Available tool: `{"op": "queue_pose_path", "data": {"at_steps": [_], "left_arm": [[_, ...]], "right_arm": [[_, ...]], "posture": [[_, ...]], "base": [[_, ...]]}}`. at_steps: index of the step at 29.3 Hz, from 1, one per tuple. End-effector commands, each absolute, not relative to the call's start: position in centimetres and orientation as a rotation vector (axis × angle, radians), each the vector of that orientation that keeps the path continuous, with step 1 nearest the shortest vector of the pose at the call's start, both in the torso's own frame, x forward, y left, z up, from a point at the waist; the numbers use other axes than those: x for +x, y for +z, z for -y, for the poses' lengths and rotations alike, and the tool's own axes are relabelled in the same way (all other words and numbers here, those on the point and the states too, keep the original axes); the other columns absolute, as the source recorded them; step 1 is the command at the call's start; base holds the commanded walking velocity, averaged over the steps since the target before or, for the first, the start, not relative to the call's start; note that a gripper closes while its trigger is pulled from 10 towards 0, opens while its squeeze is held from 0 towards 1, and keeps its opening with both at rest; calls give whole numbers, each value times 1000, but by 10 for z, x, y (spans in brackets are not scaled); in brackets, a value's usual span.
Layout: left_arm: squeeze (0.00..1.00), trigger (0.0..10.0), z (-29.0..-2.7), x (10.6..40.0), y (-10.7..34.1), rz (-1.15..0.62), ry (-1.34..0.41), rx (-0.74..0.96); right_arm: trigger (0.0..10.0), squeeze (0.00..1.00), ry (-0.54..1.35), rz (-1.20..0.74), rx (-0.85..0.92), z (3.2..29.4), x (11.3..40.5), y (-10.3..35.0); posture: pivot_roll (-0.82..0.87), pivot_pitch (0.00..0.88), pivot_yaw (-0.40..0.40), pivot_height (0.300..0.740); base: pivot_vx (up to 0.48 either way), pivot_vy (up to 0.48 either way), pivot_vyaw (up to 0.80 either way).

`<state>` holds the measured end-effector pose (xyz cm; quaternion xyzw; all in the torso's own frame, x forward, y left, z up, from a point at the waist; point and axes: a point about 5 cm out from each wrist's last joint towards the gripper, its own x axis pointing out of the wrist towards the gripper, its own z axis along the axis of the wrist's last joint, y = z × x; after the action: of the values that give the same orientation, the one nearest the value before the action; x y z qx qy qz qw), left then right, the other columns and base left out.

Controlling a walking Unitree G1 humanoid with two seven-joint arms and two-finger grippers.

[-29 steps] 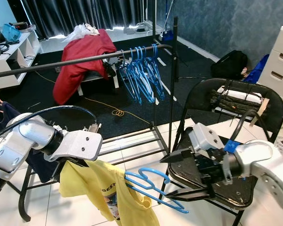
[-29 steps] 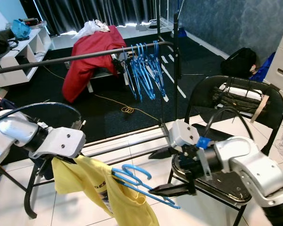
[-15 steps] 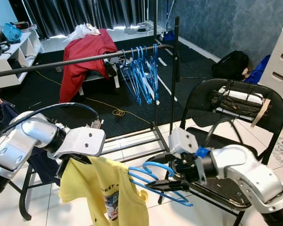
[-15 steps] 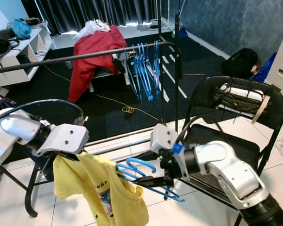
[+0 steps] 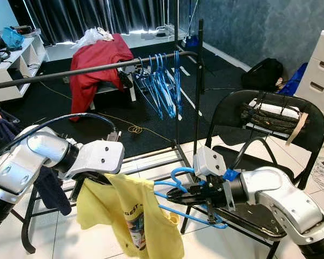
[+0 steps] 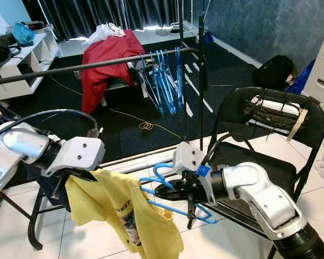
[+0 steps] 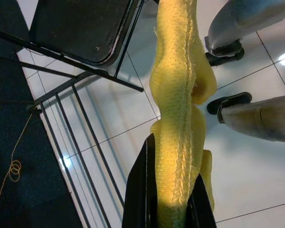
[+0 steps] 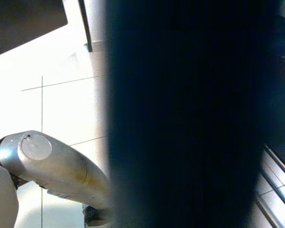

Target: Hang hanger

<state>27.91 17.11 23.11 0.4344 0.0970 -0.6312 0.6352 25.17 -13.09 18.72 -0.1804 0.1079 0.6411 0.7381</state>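
I am looking down at a white tiled floor [image 5: 151, 162] that meets a black carpet [image 5: 108, 113] beyond. A black garment rail [image 5: 86, 69] is running across the upper view, with blue hangers [image 5: 162, 86] bunched near its right-hand post — open bar lies to their left. A black folding chair [image 5: 259, 162] is crowding the right side.

My left gripper [image 7: 168, 199] is pinching a yellow T-shirt [image 5: 132, 216]; its two black fingers are closed tight on the fabric, which is drooping toward the floor.

My right gripper [image 5: 197, 197] is holding a blue hanger [image 5: 178, 199] — how far the fingers are parted I cannot tell. The hanger is lying nearly level between the arms, hook pointing up, one end tucked into the shirt's neck.
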Motion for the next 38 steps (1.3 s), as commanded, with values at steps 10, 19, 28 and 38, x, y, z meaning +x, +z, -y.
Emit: {"op": "queue_pose_path", "data": {"at_steps": [10,19,28,38], "left_arm": [[1000,10000,-171,272,250,-121,-1530,860],[1000,10000,-209,289,280,82,-1315,552],[1000,10000,-241,292,265,136,-1160,319],[0,10000,-214,285,231,112,-1222,191]], "right_arm": [[0,0,1382,-232,-391,132,254,185],[0,0,1337,-88,-320,156,256,229],[0,0,1266,28,-289,181,253,262],[0,0,1273,63,-269,181,251,271]], "posture": [[-111,0,102,736],[-112,0,105,736],[-120,0,107,736],[-114,0,106,736]], "base": [[0,0,0],[0,0,0],[0,0,0],[0,0,0]]}}
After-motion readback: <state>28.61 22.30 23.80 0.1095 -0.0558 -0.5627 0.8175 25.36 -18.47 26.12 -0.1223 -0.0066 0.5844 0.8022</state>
